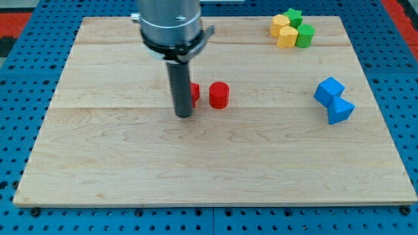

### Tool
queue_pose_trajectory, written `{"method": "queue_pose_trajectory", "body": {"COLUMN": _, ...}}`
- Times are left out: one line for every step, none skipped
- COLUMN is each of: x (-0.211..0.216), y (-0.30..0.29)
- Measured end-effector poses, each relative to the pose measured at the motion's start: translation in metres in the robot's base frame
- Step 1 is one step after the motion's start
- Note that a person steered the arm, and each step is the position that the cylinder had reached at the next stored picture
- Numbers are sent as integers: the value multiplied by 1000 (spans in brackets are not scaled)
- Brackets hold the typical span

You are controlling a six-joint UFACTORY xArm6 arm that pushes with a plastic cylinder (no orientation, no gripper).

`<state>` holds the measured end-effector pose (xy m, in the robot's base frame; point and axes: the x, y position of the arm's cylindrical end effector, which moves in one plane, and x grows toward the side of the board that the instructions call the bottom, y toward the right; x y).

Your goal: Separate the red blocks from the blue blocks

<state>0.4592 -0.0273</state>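
Note:
My tip (183, 115) rests on the wooden board left of centre. A red block (194, 94) sits just behind and to the right of the rod, mostly hidden by it, shape unclear. A red cylinder (219, 95) stands a little further right, apart from the tip. Two blue blocks lie at the view's right, touching each other: a blue cube-like block (328, 90) and a blue angular block (340, 111) just below it. The red blocks and the blue blocks are far apart.
A cluster of yellow blocks (283, 30) and green blocks (301, 27) sits at the view's top right, near the board's far edge. The wooden board (215, 170) lies on a blue perforated table.

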Motion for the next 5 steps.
{"method": "queue_pose_trajectory", "body": {"x": -19, "y": 87}}
{"method": "queue_pose_trajectory", "body": {"x": -27, "y": 121}}
{"method": "queue_pose_trajectory", "body": {"x": -33, "y": 50}}
{"method": "queue_pose_trajectory", "body": {"x": -49, "y": -1}}
{"method": "queue_pose_trajectory", "body": {"x": -48, "y": 7}}
